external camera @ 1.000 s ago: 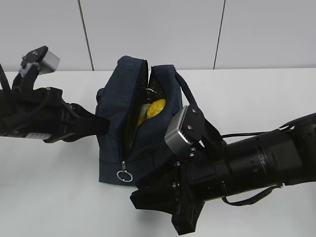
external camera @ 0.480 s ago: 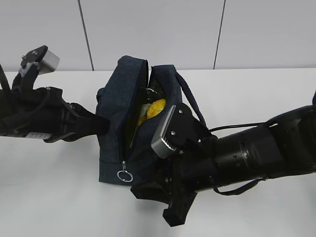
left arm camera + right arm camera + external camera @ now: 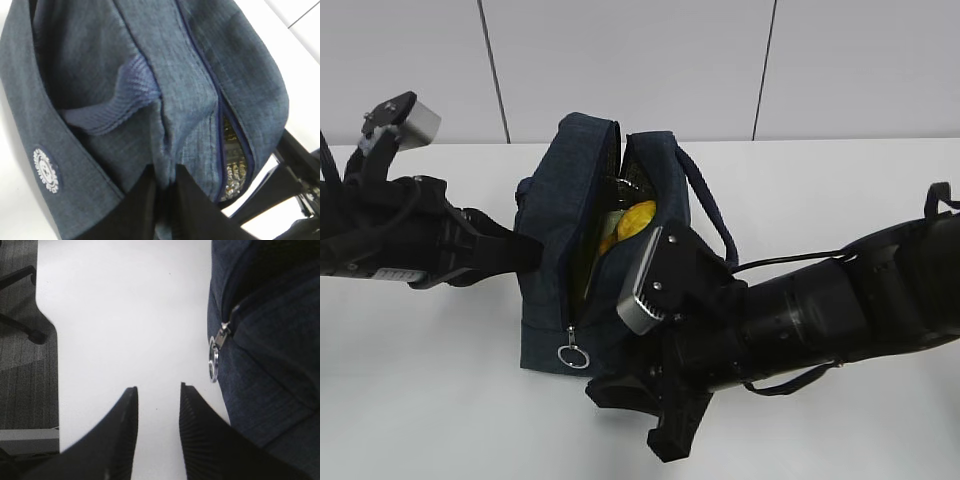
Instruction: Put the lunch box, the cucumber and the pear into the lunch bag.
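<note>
Our left pincer (image 3: 167,182) clamps the lunch bag (image 3: 600,250) wall to steady it, pear (image 3: 638,218) inside, while our right pincer (image 3: 156,407) hangs released beside the ring pull (image 3: 214,362).

Lunch bag (image 3: 555,250): matt navy woven cloth, ribbed strap (image 3: 107,107); ring pull (image 3: 214,361) shiny metal; table (image 3: 130,315) smooth white.

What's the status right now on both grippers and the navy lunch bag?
Left gripper pinching dark navy fabric lunch bag. Right gripper open, empty, beside silver ring zipper pull. Yellow pear inside; bag unzipped. Nothing blocking.
</note>
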Robot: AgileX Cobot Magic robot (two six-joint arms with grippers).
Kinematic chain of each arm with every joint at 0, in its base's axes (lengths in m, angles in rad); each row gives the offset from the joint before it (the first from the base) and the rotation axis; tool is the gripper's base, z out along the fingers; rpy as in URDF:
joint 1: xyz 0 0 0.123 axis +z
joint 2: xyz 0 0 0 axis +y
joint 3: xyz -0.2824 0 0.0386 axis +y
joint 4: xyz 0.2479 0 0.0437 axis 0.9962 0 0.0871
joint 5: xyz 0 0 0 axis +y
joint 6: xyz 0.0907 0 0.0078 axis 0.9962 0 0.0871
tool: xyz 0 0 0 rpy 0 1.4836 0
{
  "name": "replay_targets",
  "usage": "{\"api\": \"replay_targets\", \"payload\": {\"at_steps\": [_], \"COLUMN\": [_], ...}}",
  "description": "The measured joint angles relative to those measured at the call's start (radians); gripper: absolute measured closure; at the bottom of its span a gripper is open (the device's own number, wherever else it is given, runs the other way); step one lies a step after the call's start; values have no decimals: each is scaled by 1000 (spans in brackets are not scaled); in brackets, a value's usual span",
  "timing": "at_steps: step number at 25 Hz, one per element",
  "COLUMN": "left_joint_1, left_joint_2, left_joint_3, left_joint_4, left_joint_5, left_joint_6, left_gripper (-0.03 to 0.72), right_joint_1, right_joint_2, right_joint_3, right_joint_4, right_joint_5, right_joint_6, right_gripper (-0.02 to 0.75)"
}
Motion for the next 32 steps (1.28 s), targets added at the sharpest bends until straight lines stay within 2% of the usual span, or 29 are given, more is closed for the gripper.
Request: {"api": "replay_targets", "payload": {"at_steps": [9, 15, 32], "left_joint_1": [0, 0, 0], "left_joint_2": [0, 0, 0], "left_joint_3": [0, 0, 0], "left_joint_4": [-10, -15, -17], "left_joint_5": [0, 2, 5], "left_joint_6": [1, 1, 4], "left_gripper": [682, 682, 682], "right_joint_1": [0, 0, 0], "right_joint_2": [59, 69, 88], "right_joint_3": [-61, -79, -96], "right_joint_4": [2, 2, 2], "right_joint_5": [-20, -87, -93], "right_joint_6": [-15, -21, -37], "right_gripper": [503, 503, 503]}}
